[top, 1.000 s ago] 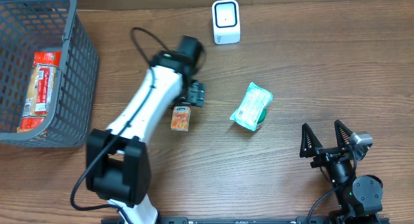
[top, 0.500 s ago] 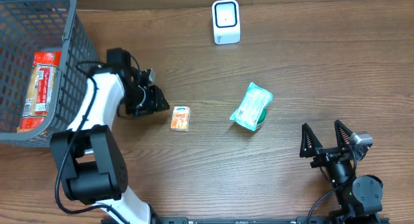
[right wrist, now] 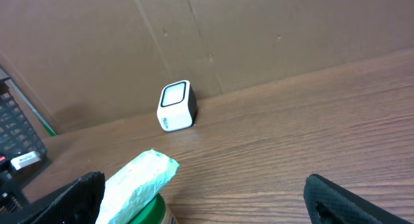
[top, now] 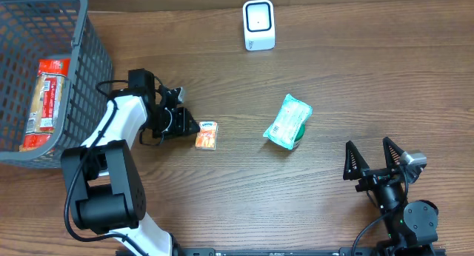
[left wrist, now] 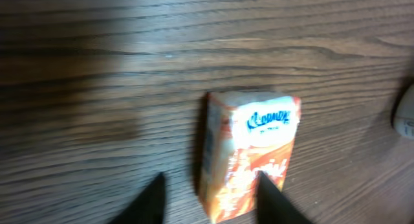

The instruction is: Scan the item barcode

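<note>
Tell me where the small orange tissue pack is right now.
Overhead, the orange tissue pack lies on the table left of centre, just beyond the tips of the left gripper, with the green-and-white packet off to its right.

Supporting surface: a dark brown wood-grain table [top: 355, 86].

Items resting directly on it:
- A grey plastic mesh basket [top: 92, 71] at the upper left corner of the overhead view, partly cut off by the frame.
- A small white box-shaped barcode scanner [top: 258, 24], upright, at the top centre.
- A small orange tissue pack with blue lettering [top: 207, 135], lying flat, left of centre.
- A pale green and white soft packet [top: 288, 121], lying askew to the right of the tissue pack and apart from it. A green round part shows under its lower end.

All four items stand apart from one another.
</note>
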`<state>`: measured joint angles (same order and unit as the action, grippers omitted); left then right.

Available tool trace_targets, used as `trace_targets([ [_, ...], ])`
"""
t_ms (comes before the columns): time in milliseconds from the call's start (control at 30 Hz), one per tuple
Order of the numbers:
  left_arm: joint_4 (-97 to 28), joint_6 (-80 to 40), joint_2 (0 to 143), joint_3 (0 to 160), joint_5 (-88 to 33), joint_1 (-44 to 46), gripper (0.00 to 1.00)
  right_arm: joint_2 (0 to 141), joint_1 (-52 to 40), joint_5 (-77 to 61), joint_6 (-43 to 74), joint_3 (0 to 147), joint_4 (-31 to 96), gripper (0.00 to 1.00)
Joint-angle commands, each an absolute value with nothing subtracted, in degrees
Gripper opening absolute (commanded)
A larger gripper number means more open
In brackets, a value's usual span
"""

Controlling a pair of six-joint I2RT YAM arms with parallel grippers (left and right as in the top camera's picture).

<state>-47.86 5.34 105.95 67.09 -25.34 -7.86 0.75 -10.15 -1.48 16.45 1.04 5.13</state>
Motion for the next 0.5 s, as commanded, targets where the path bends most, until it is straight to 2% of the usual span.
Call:
trace_targets([
  [0, -47.5, 7.1, 104.9, 66.3, -26.1, -8.3, 0.31, 0.4, -10.0, -1.4, 16.1, 0.5, 4.8, 1.00],
  [233, -42.9, 7.1, 104.9, 62.1, -26.4, -8.2, 0.33, 0.4, -10.0, -1.4, 16.1, 0.5, 4.8, 1.00],
  [467, -39.2, 7.1, 104.9, 59.8, -28.2, -8.2, 0.29, 0.4, -10.0, -1.4, 16.1, 0.5, 4.8, 1.00],
])
